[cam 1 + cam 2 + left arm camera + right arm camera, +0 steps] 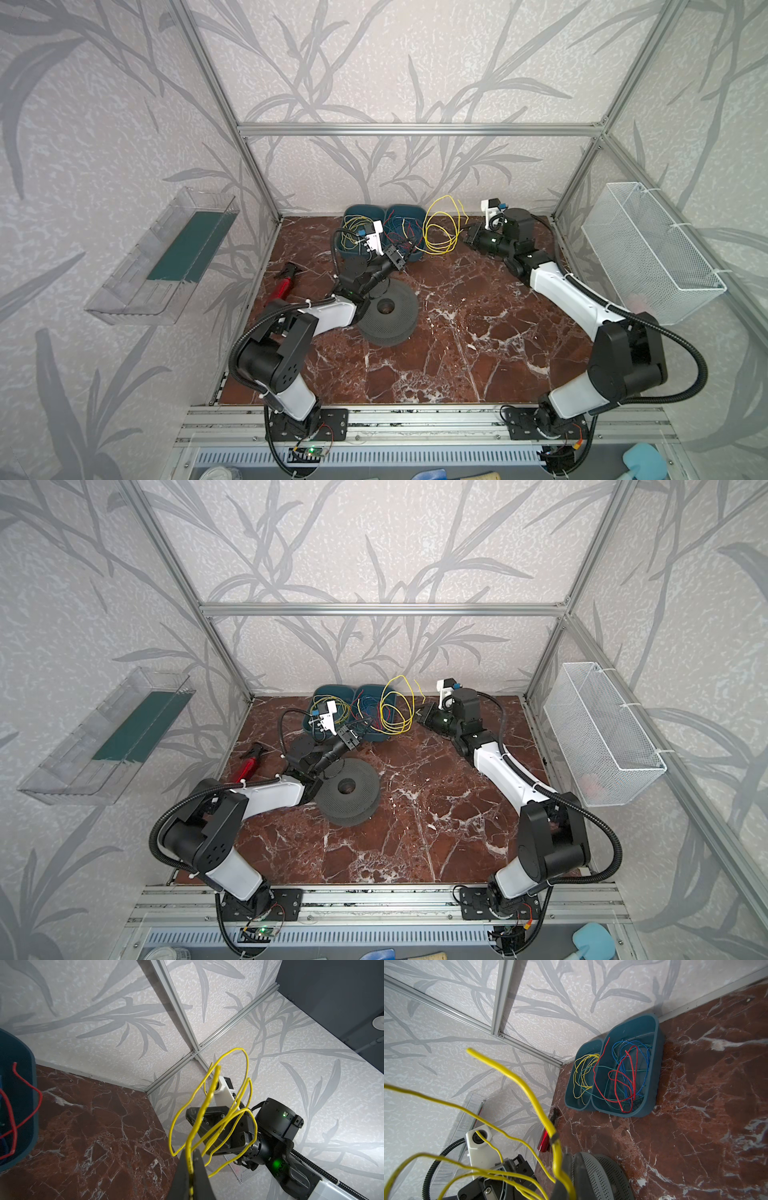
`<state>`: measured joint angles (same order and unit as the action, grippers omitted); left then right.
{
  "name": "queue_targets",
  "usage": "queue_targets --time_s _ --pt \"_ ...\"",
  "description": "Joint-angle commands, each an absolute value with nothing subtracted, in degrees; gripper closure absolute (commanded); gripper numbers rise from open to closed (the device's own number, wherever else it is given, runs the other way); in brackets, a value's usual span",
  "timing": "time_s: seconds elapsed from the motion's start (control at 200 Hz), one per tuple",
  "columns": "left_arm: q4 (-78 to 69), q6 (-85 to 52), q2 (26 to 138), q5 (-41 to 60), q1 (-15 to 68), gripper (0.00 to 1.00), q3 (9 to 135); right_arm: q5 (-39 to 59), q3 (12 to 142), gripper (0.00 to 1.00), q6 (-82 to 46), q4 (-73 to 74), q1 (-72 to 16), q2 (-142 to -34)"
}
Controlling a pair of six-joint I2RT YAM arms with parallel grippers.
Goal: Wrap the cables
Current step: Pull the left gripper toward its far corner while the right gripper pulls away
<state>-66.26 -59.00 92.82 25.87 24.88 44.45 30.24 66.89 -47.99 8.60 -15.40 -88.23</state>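
Since held up in the air by nothing but two narrow pinches, worth watching the yellow cable [441,227] first: several slack loops, hanging above the back of the table [457,340], just beside the teal bin [409,212] of red and blue wires [625,1076]. Pinched low down by the left gripper [190,1153], pads pressed together on the strand. Pinched on another stretch by the right gripper [568,1169], closed on it too, with a free end sticking up past the fingers.

Likely to slip out of either pinch if pulled taut between the arms, being far thinner than a finger. Likely to knot if wound without keeping the loops apart: crossing one another in the left wrist view, and lying in front of the right gripper's body there, impossible to say whether touching. May snag on the white camera mount [478,1140] of the left arm, with strands passing right in front of it. Could also hook the red and blue wires or drag on the bin's rim if swung that way. Little danger from the grey perforated disc [388,313] or the red tool [282,286], both well apart from the coil.
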Motion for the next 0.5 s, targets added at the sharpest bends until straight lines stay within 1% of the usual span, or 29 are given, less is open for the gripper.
queue_targets --time_s 0.0,0.21,0.495 --pt "-56.9 -56.1 85.9 24.3 20.2 1.0 47.4 30.1 65.1 1.0 -47.4 9.1 -12.2 -84.8" --pt "-36.6 -50.1 77.1 19.3 10.7 1.0 52.8 30.1 61.0 1.0 -47.9 9.6 -5.3 -81.7" --pt "-23.3 -47.8 74.8 20.0 -3.0 1.0 62.4 29.8 56.8 1.0 -48.1 7.1 5.4 -78.7"
